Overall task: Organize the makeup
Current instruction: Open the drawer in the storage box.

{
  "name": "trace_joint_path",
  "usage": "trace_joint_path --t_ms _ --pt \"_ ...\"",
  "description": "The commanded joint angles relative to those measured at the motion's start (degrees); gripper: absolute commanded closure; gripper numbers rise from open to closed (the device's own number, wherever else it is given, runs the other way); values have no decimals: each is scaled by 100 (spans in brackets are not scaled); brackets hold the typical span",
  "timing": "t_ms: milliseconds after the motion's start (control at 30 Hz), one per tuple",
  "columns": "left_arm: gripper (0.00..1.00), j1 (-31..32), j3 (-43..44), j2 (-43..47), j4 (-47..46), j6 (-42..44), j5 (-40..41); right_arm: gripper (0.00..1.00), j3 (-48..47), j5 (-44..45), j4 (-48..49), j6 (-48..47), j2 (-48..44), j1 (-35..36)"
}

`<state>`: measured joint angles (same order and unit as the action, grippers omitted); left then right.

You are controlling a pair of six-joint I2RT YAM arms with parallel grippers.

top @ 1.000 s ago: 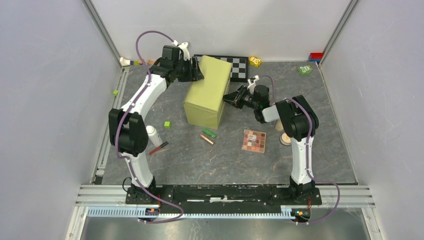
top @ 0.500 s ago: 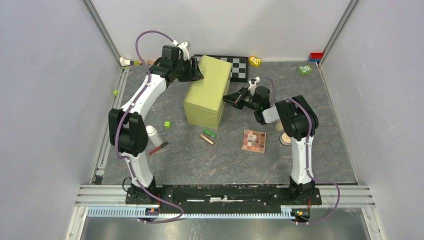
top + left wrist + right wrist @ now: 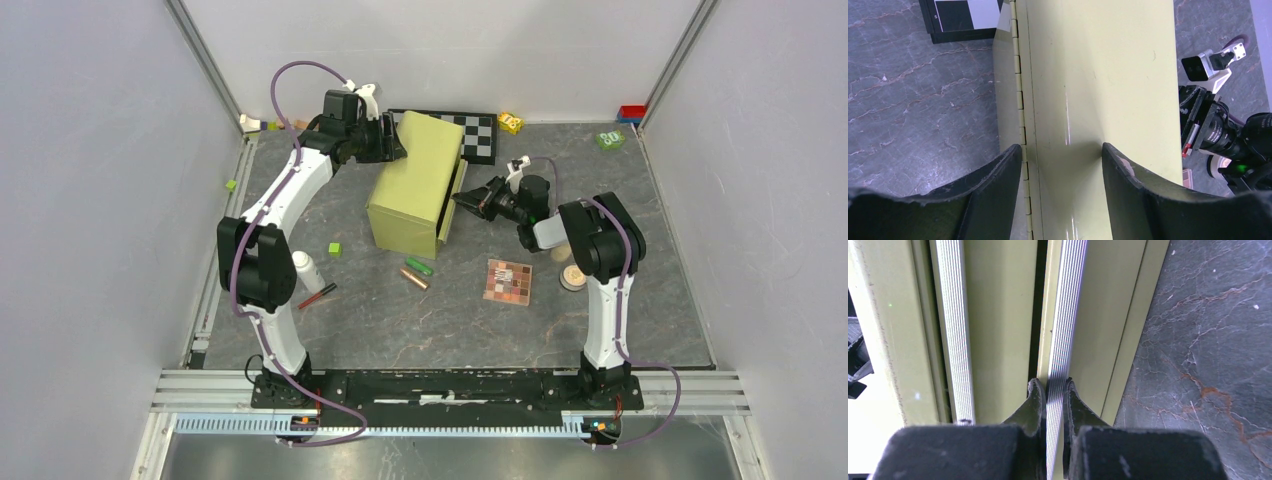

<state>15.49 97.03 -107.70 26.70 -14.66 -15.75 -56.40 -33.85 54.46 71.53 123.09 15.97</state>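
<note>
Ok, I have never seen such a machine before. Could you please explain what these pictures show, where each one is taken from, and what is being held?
This is a robot with two arms bolted at the near edge of a table. The wide picture looks down from above and behind the arms. The other two come from a camera on each wrist.

Between the arms stands an olive box. The left end effector rests open on its top, beside the hinge. The right end effector is shut on a ribbed metal edge at the box's side, where a panel stands slightly ajar.

Makeup lies on the table: a white bottle, a red pencil, a green tube, a bronze tube, an eyeshadow palette and a round compact. A chequered board lies behind the box.
</note>
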Motion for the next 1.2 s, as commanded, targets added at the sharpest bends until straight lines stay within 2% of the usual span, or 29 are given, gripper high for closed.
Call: trace_joint_path --t_ms 0,67,200,367,467,567,733,967,1167 --pt "35 -28 -219 -506 986 411 436 100 59 308 -84 -694 -347 -101" --pt "35 -28 -215 -506 983 411 439 100 4 424 -520 -965 -458 -111" --pt "35 -28 -211 -506 986 402 425 83 -191 561 -1103 -1394 -579 -112" --pt "35 -28 -202 -497 995 402 421 74 -321 780 -1556 -1727 -770 -112" --pt "35 -28 -205 -487 995 402 423 60 -388 874 -1747 -1894 -871 -111" --pt "35 -28 -194 -488 995 401 404 51 -354 974 -1745 -1968 -986 -116" --pt "35 -28 -184 -493 993 376 371 44 -516 947 -1846 -2117 -1081 -97" --pt "35 -28 -185 -464 995 384 370 29 -921 1228 -2656 -2593 -1134 100" --pt "35 -27 -185 -462 1008 376 379 27 -1346 1873 -3719 -3162 -1145 361"
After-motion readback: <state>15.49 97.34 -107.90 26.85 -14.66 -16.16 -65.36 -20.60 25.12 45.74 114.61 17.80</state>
